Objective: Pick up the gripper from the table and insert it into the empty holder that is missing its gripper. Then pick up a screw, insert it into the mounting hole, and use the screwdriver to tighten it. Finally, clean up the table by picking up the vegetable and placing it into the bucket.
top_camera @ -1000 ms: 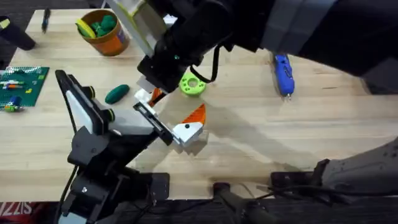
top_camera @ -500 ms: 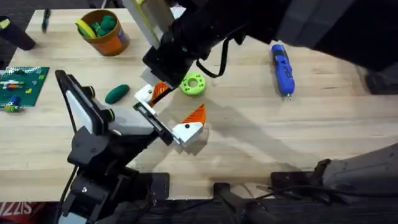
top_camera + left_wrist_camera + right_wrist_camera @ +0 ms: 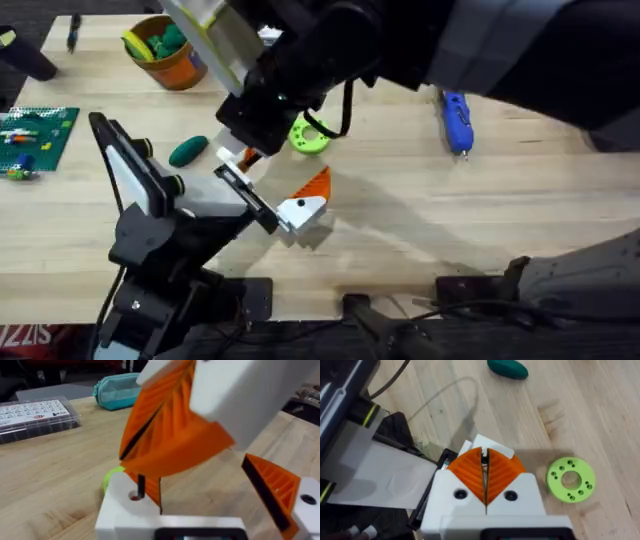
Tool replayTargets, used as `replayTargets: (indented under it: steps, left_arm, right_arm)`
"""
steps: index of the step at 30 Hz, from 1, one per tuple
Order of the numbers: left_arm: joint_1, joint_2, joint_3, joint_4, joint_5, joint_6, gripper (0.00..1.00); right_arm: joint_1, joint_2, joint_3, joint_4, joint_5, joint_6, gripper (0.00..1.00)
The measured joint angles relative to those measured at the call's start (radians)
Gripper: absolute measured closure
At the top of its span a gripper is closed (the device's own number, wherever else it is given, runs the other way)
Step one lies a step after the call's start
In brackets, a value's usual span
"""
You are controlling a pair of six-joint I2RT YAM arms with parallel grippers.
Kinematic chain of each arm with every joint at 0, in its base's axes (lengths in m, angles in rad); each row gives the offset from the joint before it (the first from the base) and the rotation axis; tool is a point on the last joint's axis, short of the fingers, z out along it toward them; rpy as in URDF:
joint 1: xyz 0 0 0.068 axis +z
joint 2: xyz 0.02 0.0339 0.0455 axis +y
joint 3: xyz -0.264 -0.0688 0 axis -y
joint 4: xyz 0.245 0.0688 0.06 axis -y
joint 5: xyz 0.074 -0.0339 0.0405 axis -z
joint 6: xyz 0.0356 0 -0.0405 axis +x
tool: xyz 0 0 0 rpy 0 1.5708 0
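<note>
Pale wooden table (image 3: pixel 450 230) runs under both arms in the overhead view. The right gripper (image 3: pixel 246 138), reaching across the middle, hangs just above the holder (image 3: pixel 245 200), with the gripper piece (image 3: pixel 240 157) beneath it. The piece's orange fin slants toward the lime-green ring (image 3: pixel 309 135).

From the left wrist, the right gripper's orange pads (image 3: pixel 170 435) loom directly over a white mount (image 3: pixel 125 510). Its hole faces up; contact is hard to judge.

From the right wrist, the pads (image 3: pixel 470 475) are pressed together, apparently pinching a screw above the mount's hole. The left gripper is open. A straight descent seems to remain.
</note>
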Motion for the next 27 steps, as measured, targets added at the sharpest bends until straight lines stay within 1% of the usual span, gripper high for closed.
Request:
replayTargets:
  steps: [10, 27]
  left_arm:
    - [0.000, 0.000, 0.000, 0.000, 0.000, 0.000, 0.013]
    - [0.000, 0.000, 0.000, 0.000, 0.000, -0.001, 0.015]
  right_arm:
    - [0.000, 0.015, 0.000, 0.000, 0.042, -0.004, 0.988]
    - [0.000, 0.049, 0.000, -0.008, 0.042, -0.004, 0.988]
